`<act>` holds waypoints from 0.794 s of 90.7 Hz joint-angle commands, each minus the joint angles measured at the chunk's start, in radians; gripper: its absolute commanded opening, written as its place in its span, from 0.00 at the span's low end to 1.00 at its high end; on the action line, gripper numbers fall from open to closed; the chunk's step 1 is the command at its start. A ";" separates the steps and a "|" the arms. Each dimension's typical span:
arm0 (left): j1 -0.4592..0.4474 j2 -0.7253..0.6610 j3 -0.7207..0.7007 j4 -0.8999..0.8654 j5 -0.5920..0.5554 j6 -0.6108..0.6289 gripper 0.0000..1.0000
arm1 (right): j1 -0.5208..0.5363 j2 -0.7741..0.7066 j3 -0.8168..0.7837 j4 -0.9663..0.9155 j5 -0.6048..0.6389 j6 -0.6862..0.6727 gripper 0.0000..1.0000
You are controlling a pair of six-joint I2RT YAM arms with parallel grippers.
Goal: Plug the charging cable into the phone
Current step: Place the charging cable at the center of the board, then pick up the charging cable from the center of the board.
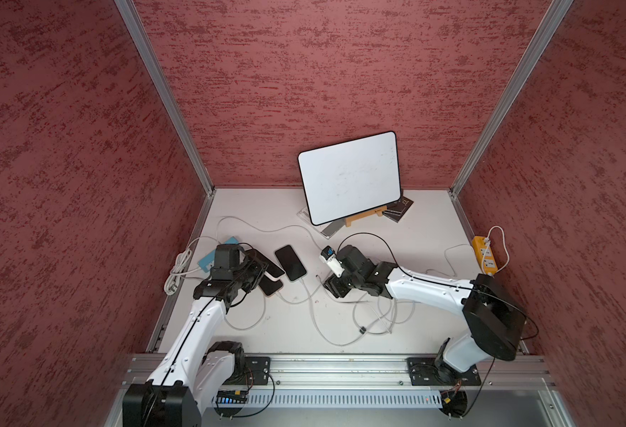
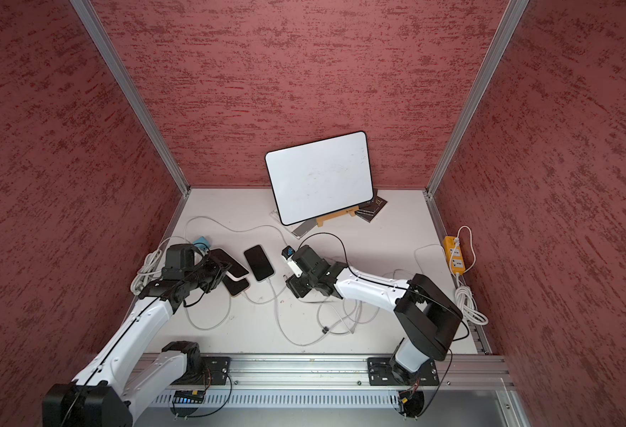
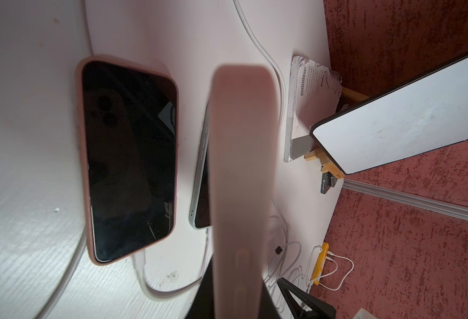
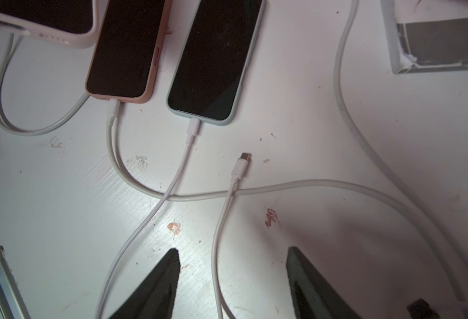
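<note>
one loose plug (image 4: pixel 242 163) lies ahead of the spread right tool (image 4: pixel 232 249); left tool (image 1: pixel 257 271) pinches a phone (image 3: pixel 241 165).

White board (image 1: pixel 348 177), black-rimmed, leaned tilted back on wooden easel (image 1: pixel 357 219) at far side of table (image 1: pixel 429 225), close to mottled red back wall (image 1: pixel 304 74). Dark booklets (image 1: pixel 400 209) lay stacked just beside easel, partly behind board. Flat pale packet (image 1: pixel 329 230) with grey end stuck out beneath board's lower corner; barcode label showed on it in left wrist view. Yellow power strip (image 1: pixel 484 255) sat at table's right edge. Blue box (image 1: pixel 206 260) lay at left edge, partly hidden, bundled thick white cord (image 1: pixel 178 271) beside it.
</note>
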 commanded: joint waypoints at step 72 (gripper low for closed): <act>0.045 0.006 0.011 0.032 0.071 0.074 0.00 | -0.030 0.402 0.373 -0.239 -0.110 0.209 0.29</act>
